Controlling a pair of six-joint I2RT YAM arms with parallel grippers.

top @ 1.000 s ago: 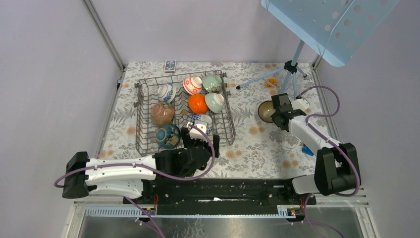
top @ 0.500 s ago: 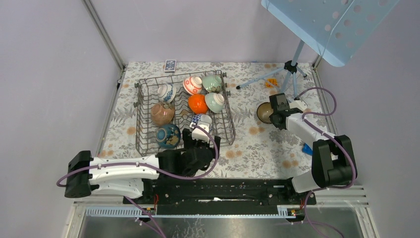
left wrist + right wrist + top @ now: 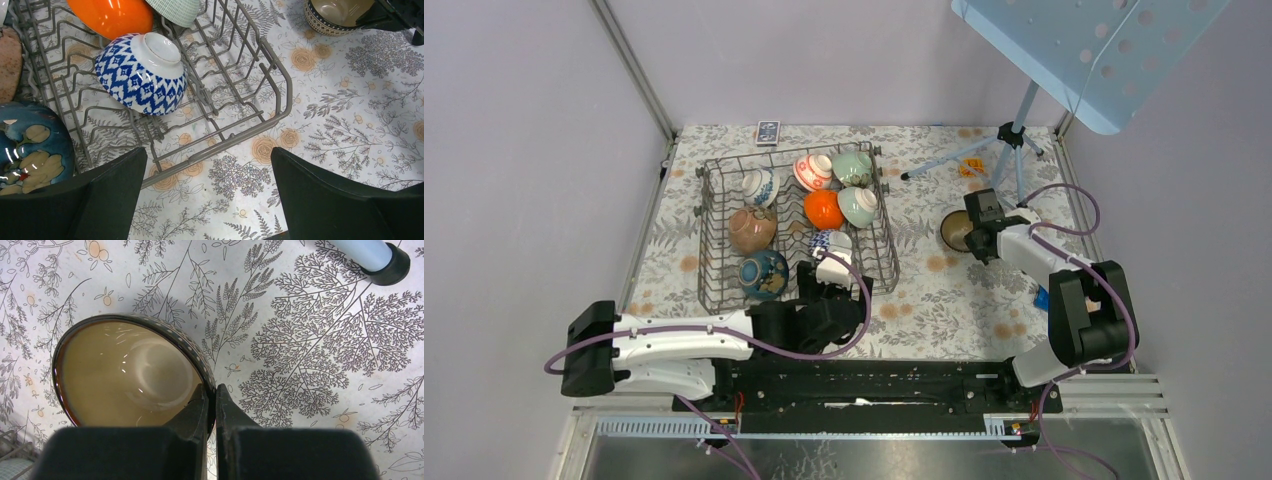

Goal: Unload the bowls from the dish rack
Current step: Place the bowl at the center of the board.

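Note:
The grey wire dish rack [image 3: 886,255] stands left of centre and holds several bowls, among them an orange one [image 3: 824,209], a dark blue one [image 3: 763,274] and a blue-and-white diamond-patterned one [image 3: 829,243]. My left gripper [image 3: 822,285] hangs open over the rack's near right corner [image 3: 235,142], with only tablecloth between its jaws [image 3: 207,150]. The patterned bowl [image 3: 142,75] lies upside down just beyond it. To the right of the rack, my right gripper [image 3: 977,232] is shut on the rim of a brown bowl [image 3: 957,228], one finger inside and one outside [image 3: 211,395]. The bowl's tan inside [image 3: 125,375] faces up, low over the cloth.
A tripod [image 3: 1014,140] carrying a blue perforated panel [image 3: 1084,50] stands at the back right, one foot [image 3: 380,255] close to the brown bowl. A small card box [image 3: 767,131] lies behind the rack. Orange scraps [image 3: 971,167] and a blue item [image 3: 1044,298] lie near the right arm.
My right gripper has moved slightly down with the brown bowl. The left arm has come down a little, still open.

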